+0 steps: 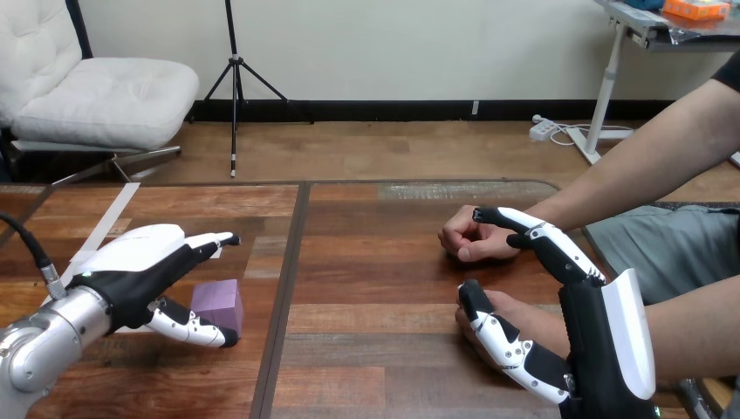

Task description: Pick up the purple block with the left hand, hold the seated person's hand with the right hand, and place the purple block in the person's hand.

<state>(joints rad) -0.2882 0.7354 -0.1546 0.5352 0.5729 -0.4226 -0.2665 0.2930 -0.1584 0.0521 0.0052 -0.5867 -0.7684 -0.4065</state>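
The purple block (pixel 217 303) rests on the worktop (pixel 375 279) in its left half, just left of the dark seam that runs down the middle. The robot's left hand (pixel 140 262) reaches in from the lower left with its white back turned up and is spread open around the block. Its fingers (pixel 209 241) stretch out straight above and beyond the block's far side, and its thumb (pixel 192 326) lies low along the near side, the tip at the block's near right corner. The block sits in the gap between thumb and fingers, close to the palm. I cannot tell whether the thumb touches it, and the block is not lifted. On the right, the robot's right hand (pixel 589 323) rises from the lower edge, also open. Its fingers (pixel 545 240) point straight up and to the left, their tips reaching over the back of the person's farther hand (pixel 467 237), which lies loosely curled on the worktop. The person's nearer hand (pixel 522 307) lies just behind the right thumb (pixel 497 336), between it and the fingers, with nothing curled round it.
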